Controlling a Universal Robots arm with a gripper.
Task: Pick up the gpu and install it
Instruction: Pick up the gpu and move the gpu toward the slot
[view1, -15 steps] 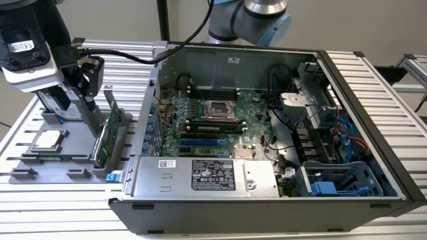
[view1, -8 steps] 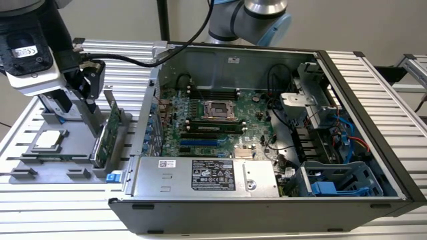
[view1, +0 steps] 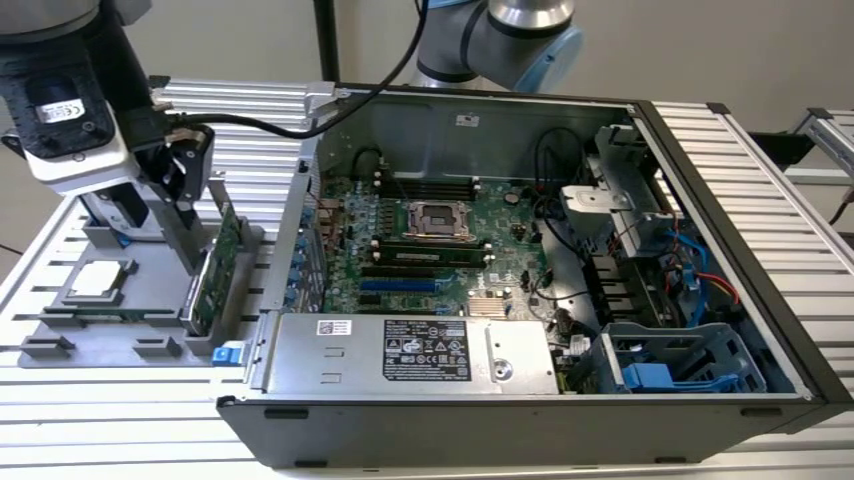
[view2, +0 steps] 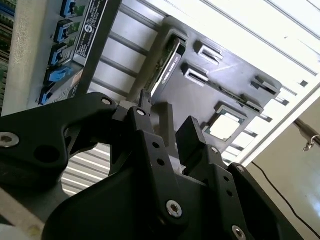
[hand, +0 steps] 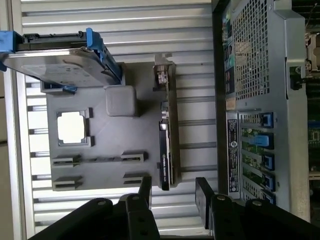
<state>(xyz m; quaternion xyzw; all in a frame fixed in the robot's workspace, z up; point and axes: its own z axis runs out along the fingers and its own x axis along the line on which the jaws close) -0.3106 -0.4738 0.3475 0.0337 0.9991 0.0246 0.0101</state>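
Gpu (hand: 167, 150) is found standing on edge in a slot of the grey holder tray (hand: 125, 135), beside the open computer case (view1: 534, 440), on the exterior view's left. Pincer (hand: 174, 181) is held wide over its top edge, one finger to each side of the card; no contact can be made out. Nothing is gripped. Pickup is judged not yet done. Lifting, carrying and seating on the motherboard (view1: 441, 250) are all left. Tray and case are carried by the slatted surface (view1: 747, 150).

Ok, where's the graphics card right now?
The graphics card stands on edge in the grey tray at the exterior view's left, beside the computer case, with the open gripper close over it.
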